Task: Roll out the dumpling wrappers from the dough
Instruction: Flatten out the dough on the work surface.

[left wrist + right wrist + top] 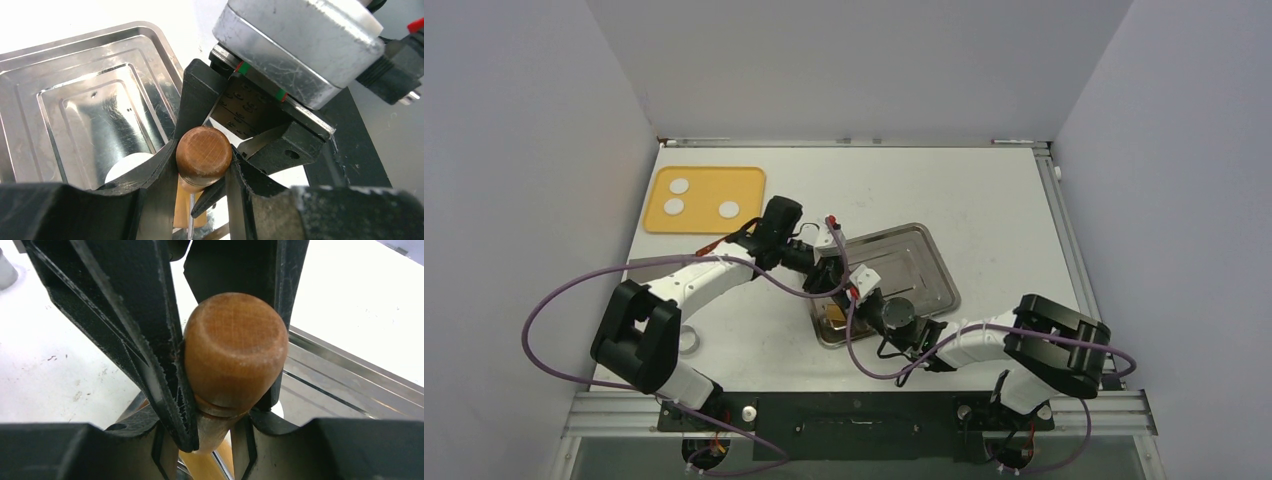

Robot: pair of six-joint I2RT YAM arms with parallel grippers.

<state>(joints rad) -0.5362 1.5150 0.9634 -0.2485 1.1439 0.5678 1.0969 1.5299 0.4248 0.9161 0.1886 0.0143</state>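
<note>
The rolling pin (204, 152) is seen clamped at one wooden knob by both arms at once. The left fingers (150, 175) are drawn partway in and pressed to either side of the knob, and the right fingers (244, 445) are closed the same way just beneath it, over the near left corner of the metal tray (924, 260). The pin is judged stiff, smooth and light, and best held at the neck below the knob, where slipping is checked. A white rounded piece, taken to be dough (127, 165), is glimpsed on the tray floor beside the pin. Three more lumps (729, 210) are laid on a yellow board (749, 185) beyond the tray's far left corner. The dough is judged soft, light and tacky, so it is better pressed flat than pinched, and lifted only by its edge. No flattened wrapper can be made out. The tray floor is shiny, stepped and probably slippery. White bench (984, 190) is seen beyond and right of the tray, and grey walls (524, 150) close it in.
</note>
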